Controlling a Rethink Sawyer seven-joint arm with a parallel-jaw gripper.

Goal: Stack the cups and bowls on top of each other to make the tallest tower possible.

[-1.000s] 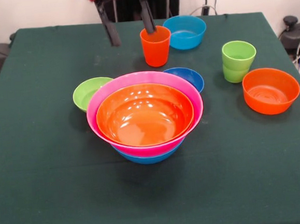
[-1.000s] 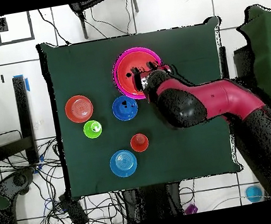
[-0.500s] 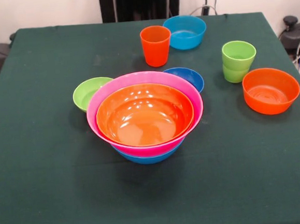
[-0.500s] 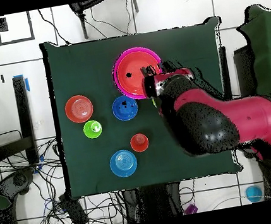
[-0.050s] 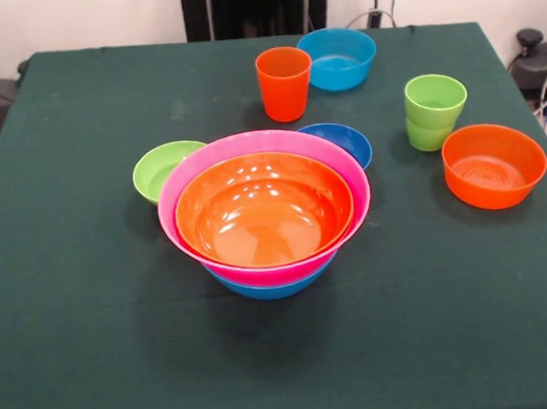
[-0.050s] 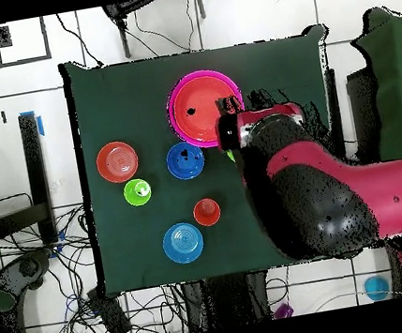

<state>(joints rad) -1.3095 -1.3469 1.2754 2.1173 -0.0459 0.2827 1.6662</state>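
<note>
The tower [image 5: 265, 215] stands mid-table: an orange bowl nested in a pink one on a blue one, also seen from overhead [image 6: 197, 106]. Around it are a lime green bowl [image 5: 160, 168], a dark blue bowl [image 5: 344, 140], an orange cup [image 5: 284, 82], a light blue bowl [image 5: 338, 57], two stacked lime green cups [image 5: 434, 111] and a smaller orange bowl [image 5: 493, 163]. The front view shows no gripper. In the overhead view the gripper [image 6: 230, 128] sits at the tip of the big red arm [image 6: 325, 201], by the tower's edge.
From overhead, the arm covers the table's right and lower-right part and most of the lime green bowl. To its left lie the orange bowl [image 6: 117, 162], green cups [image 6: 137, 192], dark blue bowl [image 6: 185, 161], orange cup [image 6: 207, 212] and light blue bowl [image 6: 182, 243].
The gripper, seen open near the orange cup at the top of the front view a second ago, has left that view. From overhead the arm looks larger. No cup or bowl has moved.
</note>
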